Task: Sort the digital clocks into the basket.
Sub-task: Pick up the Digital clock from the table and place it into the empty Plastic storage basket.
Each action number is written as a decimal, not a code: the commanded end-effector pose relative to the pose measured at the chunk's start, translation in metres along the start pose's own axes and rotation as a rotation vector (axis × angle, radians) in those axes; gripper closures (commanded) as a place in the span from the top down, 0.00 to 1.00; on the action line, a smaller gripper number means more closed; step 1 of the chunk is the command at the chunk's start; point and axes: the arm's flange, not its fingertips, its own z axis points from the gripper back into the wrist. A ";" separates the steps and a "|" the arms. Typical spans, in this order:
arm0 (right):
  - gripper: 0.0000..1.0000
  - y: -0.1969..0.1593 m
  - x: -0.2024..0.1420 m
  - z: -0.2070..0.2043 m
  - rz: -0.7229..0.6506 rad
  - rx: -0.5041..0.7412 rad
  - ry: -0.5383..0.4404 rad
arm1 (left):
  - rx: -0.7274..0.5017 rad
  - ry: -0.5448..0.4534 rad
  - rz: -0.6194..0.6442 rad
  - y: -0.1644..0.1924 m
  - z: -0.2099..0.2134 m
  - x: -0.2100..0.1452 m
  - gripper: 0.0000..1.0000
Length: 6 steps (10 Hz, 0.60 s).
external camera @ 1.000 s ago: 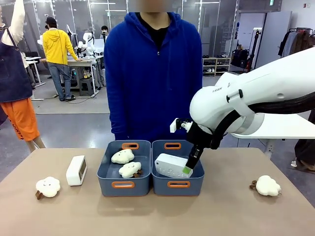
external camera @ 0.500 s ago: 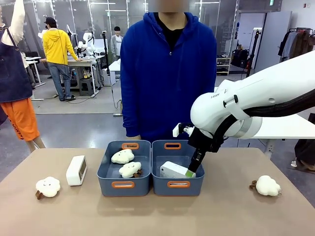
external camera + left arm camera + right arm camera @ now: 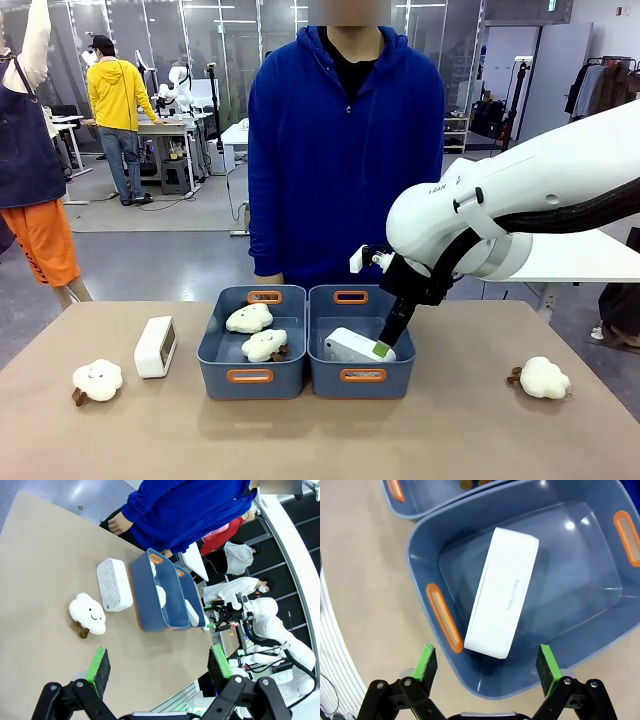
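Note:
One white digital clock lies tilted inside the right blue-grey basket, its end against the near wall. My right gripper hangs just above it, open, with a green pad on either side and nothing between them. From the front, the right gripper dips into that basket beside the clock. A second clock stands on the table left of the bins, also seen as the clock in the left wrist view. My left gripper is open and empty, high above the table.
The left bin holds two cream plush toys. One plush lies near the table's left front and another plush at the right. A person in a blue hoodie stands behind the bins.
My right gripper opened and let go of the clock, which dropped from a raised tilt to rest in the basket. The person stepped to the right.

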 end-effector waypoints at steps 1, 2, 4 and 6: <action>1.00 0.000 -0.001 -0.006 0.016 0.004 0.025 | -0.024 -0.014 -0.004 0.001 0.000 0.003 1.00; 1.00 0.000 -0.001 -0.006 0.016 0.004 0.025 | -0.024 -0.014 -0.004 0.001 0.000 0.003 1.00; 1.00 0.000 -0.001 -0.006 0.016 0.004 0.025 | -0.024 -0.014 -0.004 0.001 0.000 0.003 1.00; 1.00 0.000 -0.001 -0.006 0.016 0.004 0.025 | -0.024 -0.014 -0.004 0.001 0.000 0.003 1.00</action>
